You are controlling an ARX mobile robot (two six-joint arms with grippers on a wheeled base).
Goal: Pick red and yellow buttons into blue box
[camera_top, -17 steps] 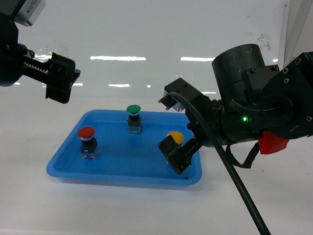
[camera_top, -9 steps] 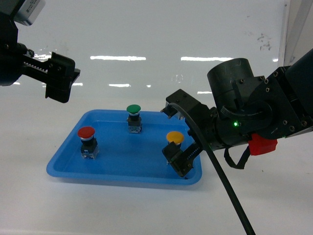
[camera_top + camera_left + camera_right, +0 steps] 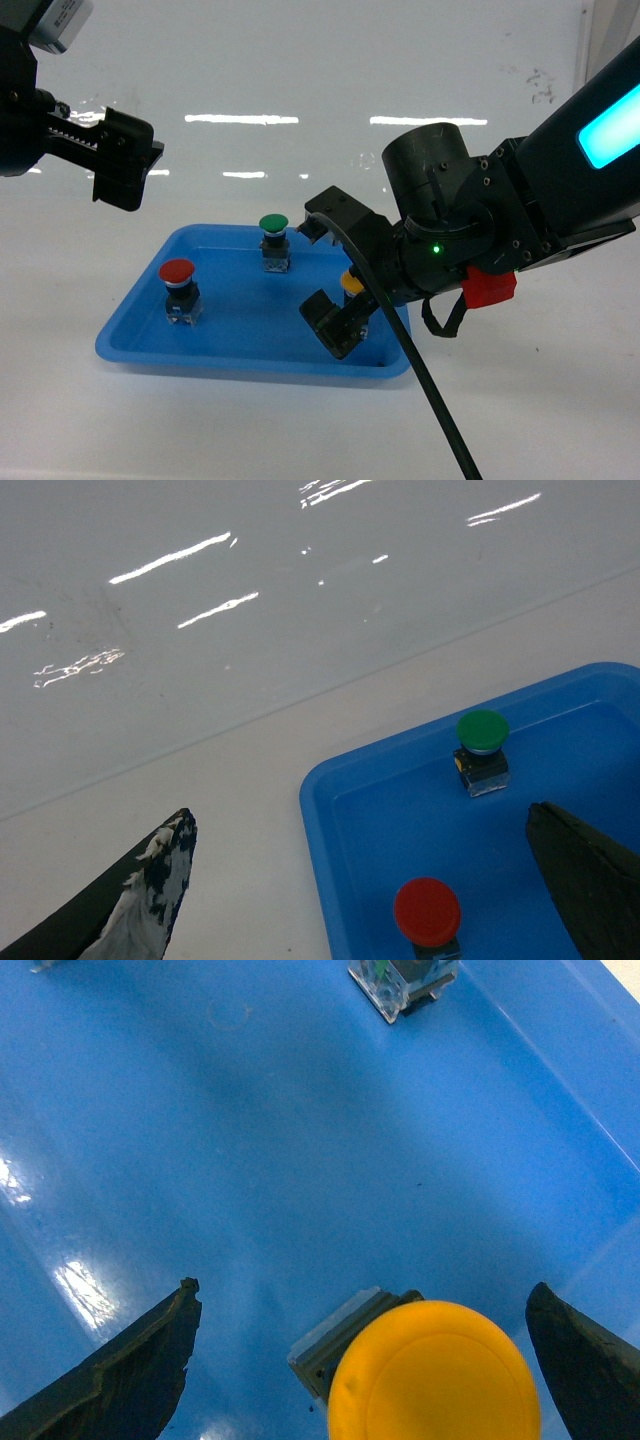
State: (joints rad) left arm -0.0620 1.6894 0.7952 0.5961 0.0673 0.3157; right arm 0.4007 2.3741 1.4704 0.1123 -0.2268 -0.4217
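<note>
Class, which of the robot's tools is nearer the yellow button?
Right. The right tool is open around the yellow button; the left tool hangs above the tray's far-left corner.

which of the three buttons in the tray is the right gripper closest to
The yellow button. It sits between the open fingers of the right gripper, while the red button and green button stand farther left in the tray.

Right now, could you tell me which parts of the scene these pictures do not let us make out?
- Yellow button: head view shows a sliver; the right gripper covers it. Right wrist view cuts its cap at the bottom edge.
- Red button: base cut off in the left wrist view.
- Green button: cap beyond the right wrist view's top edge.
- Blue box: in no view; only the blue tray shows.
- Left gripper: arm cropped, head view.
</note>
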